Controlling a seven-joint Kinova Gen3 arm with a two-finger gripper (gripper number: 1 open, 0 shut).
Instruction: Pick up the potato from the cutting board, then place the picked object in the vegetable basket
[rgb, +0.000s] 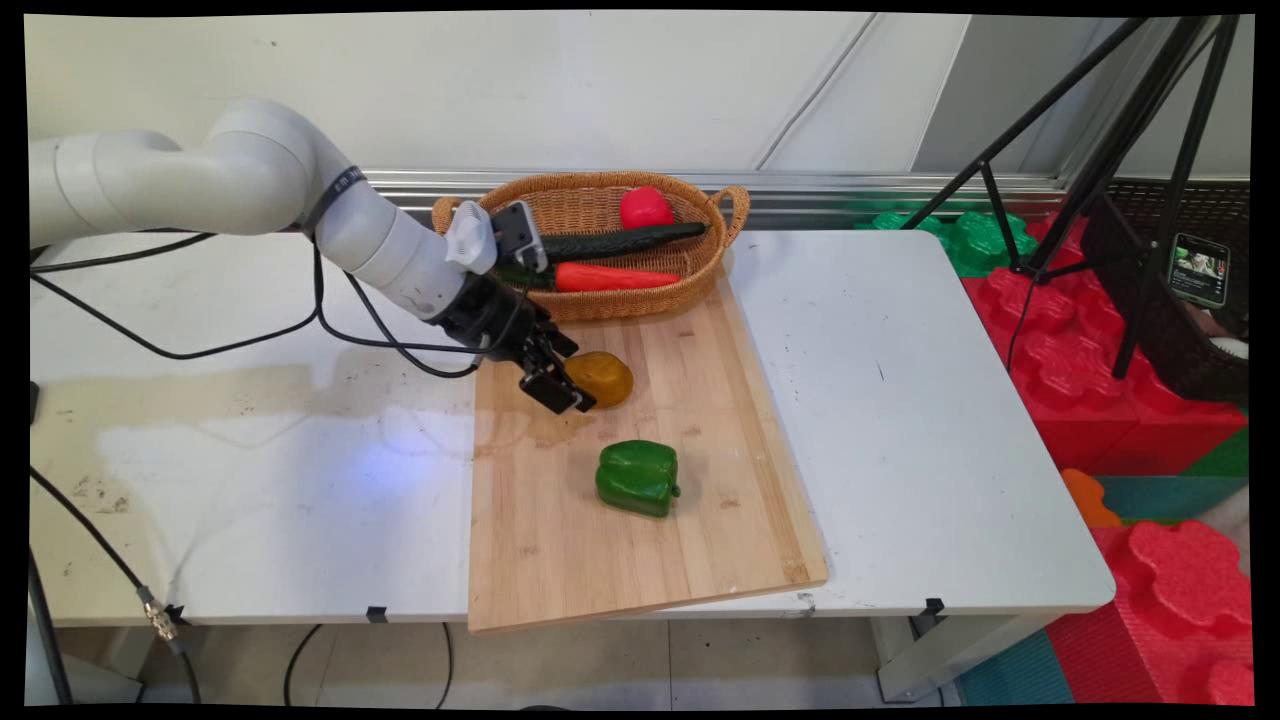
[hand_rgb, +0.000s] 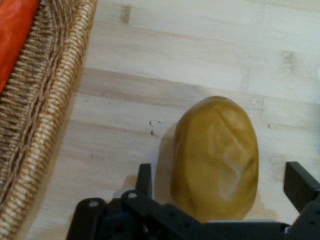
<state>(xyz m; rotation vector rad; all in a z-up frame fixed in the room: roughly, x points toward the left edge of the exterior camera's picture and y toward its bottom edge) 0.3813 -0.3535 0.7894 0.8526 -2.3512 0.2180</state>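
Potato (rgb: 600, 378) on cutting board (rgb: 640, 540), between spread fingers of gripper (rgb: 562, 385). Basket (rgb: 590, 300) holds carrot (rgb: 612, 278), cucumber (rgb: 620, 241), red fruit (rgb: 646, 208). Green pepper (rgb: 637, 478) nearby.

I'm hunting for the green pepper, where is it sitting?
In the main view, the green pepper lies on the wooden cutting board, nearer the camera than the yellow potato by the tool.

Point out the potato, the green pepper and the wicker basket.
potato (hand_rgb: 215, 157): hand view, middle of its yellow-brown skin.
green pepper (rgb: 637, 477): main view, centre of its top side.
wicker basket (rgb: 640, 299): main view, near outer wall, below the carrot.
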